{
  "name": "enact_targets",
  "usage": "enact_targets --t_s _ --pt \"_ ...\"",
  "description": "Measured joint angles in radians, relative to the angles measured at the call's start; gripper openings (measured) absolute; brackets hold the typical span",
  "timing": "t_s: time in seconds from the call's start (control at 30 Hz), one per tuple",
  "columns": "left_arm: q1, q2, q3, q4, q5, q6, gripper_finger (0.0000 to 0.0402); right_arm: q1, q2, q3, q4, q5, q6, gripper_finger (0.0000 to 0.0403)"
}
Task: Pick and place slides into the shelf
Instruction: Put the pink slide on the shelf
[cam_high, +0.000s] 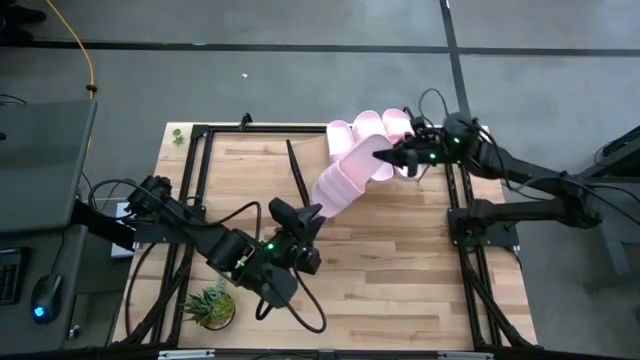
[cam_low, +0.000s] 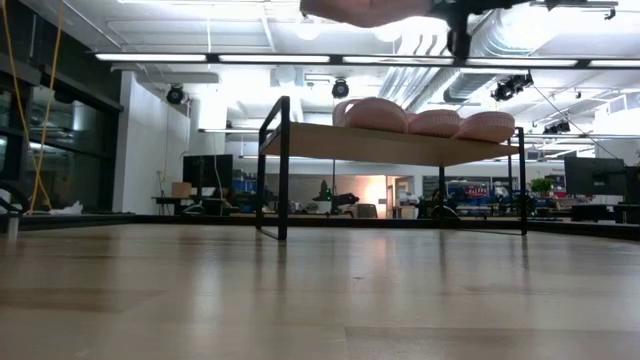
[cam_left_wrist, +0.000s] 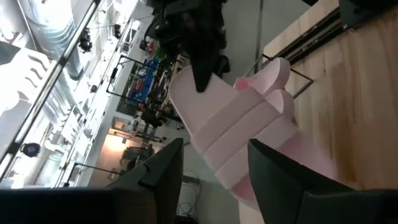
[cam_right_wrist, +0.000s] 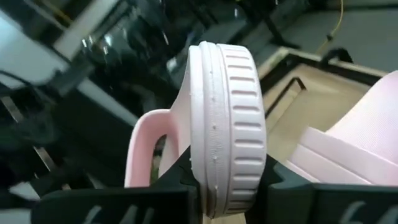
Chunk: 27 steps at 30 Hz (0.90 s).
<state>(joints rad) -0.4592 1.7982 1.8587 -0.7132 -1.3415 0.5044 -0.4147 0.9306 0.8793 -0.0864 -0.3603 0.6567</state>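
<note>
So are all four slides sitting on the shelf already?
No: in the low view only three slides rest on the shelf, and the high view shows the fourth slide in the air, gripped by the right gripper.

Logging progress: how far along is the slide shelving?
Done: three light-pink foam slide sandals sit on the slanted wooden shelf. In hand: the right claw grips the fourth sandal in the air; the left claw is open at its other end. Left: placing it.
</note>
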Motion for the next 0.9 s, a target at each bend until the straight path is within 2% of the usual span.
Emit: enact_targets --t_s 0.1,0.2,0.53,0.77,0.9 --pt "0.0 -0.019 0.0 -0.032 0.031 -0.047 0.0159 -0.022 0.084 0.078 -0.067 -0.072 -0.062 0.004" --pt "0.0 -0.058 0.0 -0.084 0.112 -0.12 0.0159 -0.048 0.169 0.164 -0.083 -0.164 -0.112 0.004" --pt "0.0 -0.192 0.0 -0.271 0.311 -0.309 0.0159 -0.136 0.455 0.472 -0.23 -0.351 -0.274 0.004" --pt "0.0 -0.208 0.0 -0.346 0.339 -0.329 0.0154 -0.207 0.644 0.66 -0.339 -0.474 -0.397 0.004" --pt "0.0 -0.208 0.0 -0.371 0.362 -0.334 0.0154 -0.249 0.741 0.767 -0.422 -0.502 -0.454 0.004"
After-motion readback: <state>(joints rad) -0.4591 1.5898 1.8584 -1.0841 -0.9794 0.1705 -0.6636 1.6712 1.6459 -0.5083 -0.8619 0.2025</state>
